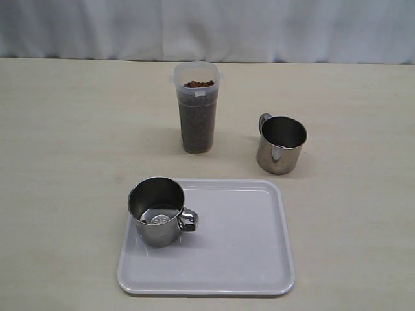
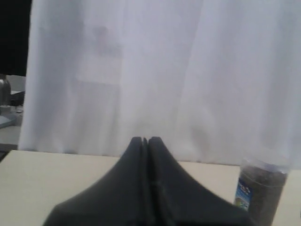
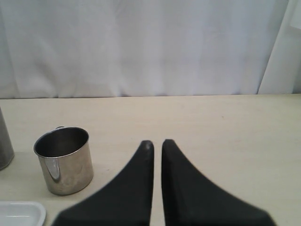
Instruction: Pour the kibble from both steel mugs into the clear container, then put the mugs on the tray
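Note:
The clear container [image 1: 198, 116] stands at the back middle of the table, filled with kibble [image 1: 198, 84] almost to its rim. One steel mug [image 1: 157, 210] stands upright on the left part of the white tray [image 1: 240, 259], handle to the right, its stamped bottom bare. The other steel mug [image 1: 281, 144] stands on the table right of the container; its inside looks dark and empty in the right wrist view [image 3: 63, 160]. Neither gripper shows in the exterior view. My left gripper [image 2: 145, 140] is shut and empty. My right gripper [image 3: 157, 142] is shut but for a thin slit, beside that mug and apart from it.
A white curtain hangs behind the far edge of the table. The container [image 2: 261, 190] appears off to one side of my left gripper. A tray corner [image 3: 21, 214] and the container's edge [image 3: 3, 146] show in the right wrist view.

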